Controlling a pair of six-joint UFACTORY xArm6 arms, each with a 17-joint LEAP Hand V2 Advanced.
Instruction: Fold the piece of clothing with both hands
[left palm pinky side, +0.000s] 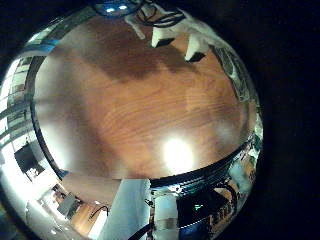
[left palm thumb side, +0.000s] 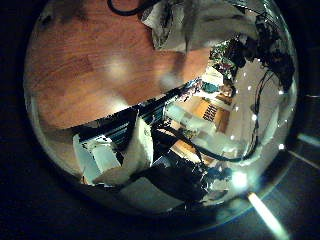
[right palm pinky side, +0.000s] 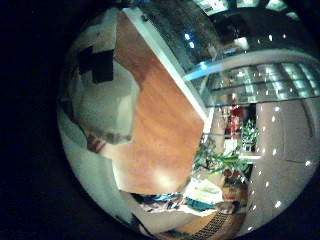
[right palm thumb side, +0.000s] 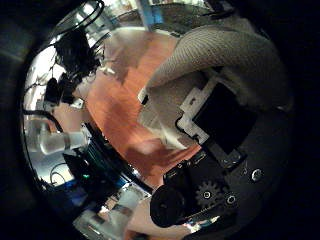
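The piece of clothing (right palm thumb side: 215, 50) fills much of the right thumb side palm view, draped close over my right hand's fingers (right palm thumb side: 215, 115), which curl against it. In the right little finger side palm view the clothing (right palm pinky side: 100, 105) bunches by a finger (right palm pinky side: 100, 65) at the table's edge. My left hand (left palm pinky side: 180, 38) hangs above bare wooden table (left palm pinky side: 130, 100). The left thumb side palm view shows its fingers (left palm thumb side: 180, 25) over the table (left palm thumb side: 90, 70).
The wooden tabletop (right palm pinky side: 160, 130) stretches away from the clothing. Its far edge (left palm thumb side: 120, 115) shows in the left thumb side palm view, with room equipment (left palm thumb side: 200, 110) beyond. Stands and gear (right palm thumb side: 75, 60) lie beyond the table (right palm thumb side: 120, 100) in the right thumb side palm view.
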